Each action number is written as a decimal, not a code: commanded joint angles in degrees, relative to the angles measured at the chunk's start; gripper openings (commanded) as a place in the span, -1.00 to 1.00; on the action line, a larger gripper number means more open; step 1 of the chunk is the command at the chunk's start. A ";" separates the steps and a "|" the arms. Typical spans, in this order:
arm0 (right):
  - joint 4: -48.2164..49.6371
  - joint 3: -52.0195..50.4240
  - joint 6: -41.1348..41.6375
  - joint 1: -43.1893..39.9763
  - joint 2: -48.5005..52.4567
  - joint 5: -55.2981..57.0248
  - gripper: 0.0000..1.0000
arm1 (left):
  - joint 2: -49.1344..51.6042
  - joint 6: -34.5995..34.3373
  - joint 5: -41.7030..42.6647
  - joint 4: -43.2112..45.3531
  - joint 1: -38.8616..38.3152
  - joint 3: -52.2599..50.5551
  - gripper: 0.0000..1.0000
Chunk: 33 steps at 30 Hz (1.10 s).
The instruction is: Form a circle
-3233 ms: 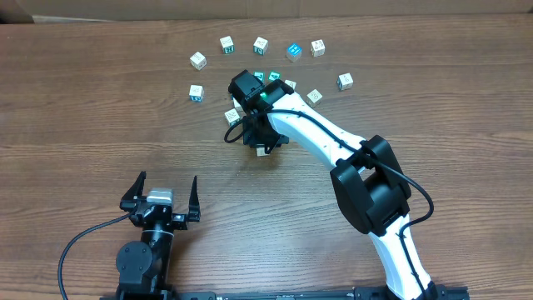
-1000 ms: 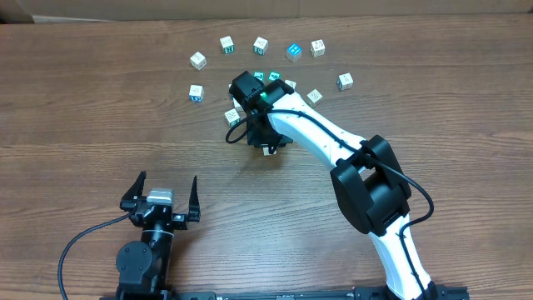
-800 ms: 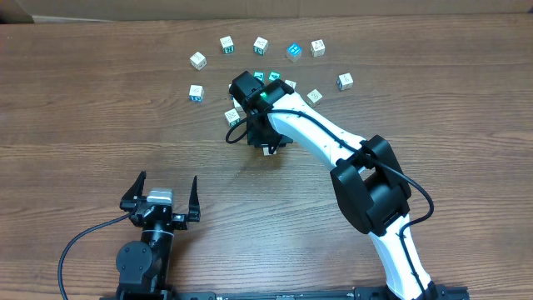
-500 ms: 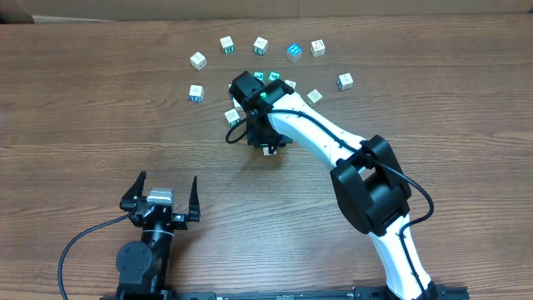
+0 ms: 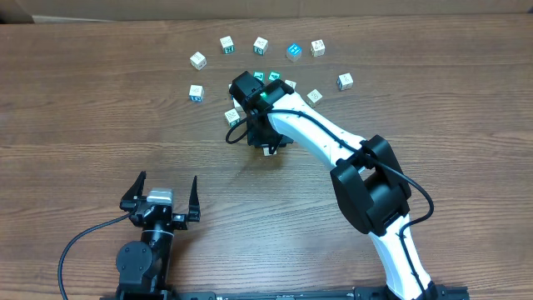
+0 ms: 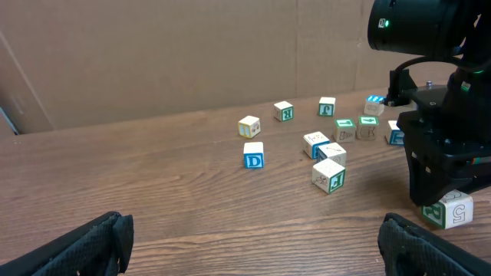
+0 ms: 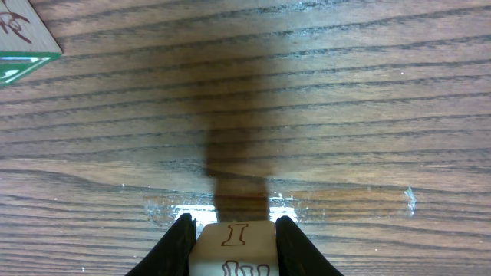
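- The right end effector (image 5: 266, 147) is pinching the held cube (image 7: 232, 239). The face toward the wrist camera shows a brown "I" above a brown picture that the frame edge cuts off.
- In the left wrist view another face of that cube reads "5". It hangs low at the worktop (image 5: 100, 108); I cannot tell whether it touches.
- The D cube (image 6: 253, 156) carries a blue "D" in a blue border and stands left of the others.
- The green cube (image 6: 328, 177), nearest the left camera, has a green letter, "F" or "P"; I cannot tell which.
- Print on the other faces is teal, green or brown and too small to read.
- The cubes (image 5: 226, 44) lie at the far middle of the worktop: an open arc along the far side with a knot inside it by the right arm, not a closed circle. The held cube is at the group's near edge.
- A white cube with a blue top (image 5: 293, 52) sits in the far arc.
- The left end effector (image 5: 166, 181) is spread wide at the near left, well apart from the cubes.
- The worktop is brown wood grain, with a dark shadow and a patch of glare under the right wrist.
- A cardboard wall (image 6: 153, 54) lines the far edge.
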 commanded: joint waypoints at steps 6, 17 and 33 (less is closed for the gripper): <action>0.11 0.15 -0.24 -0.15 -2.71 0.98 -0.46 | -0.61 1.29 -0.17 0.04 0.33 -0.20 0.99; 0.61 0.09 -0.24 -0.15 -2.71 0.96 -0.46 | -0.61 1.29 -0.15 0.04 0.33 -0.20 0.99; 0.68 0.09 -0.24 -0.15 -2.71 0.96 -0.46 | -0.61 1.29 -0.15 0.04 0.33 -0.20 0.99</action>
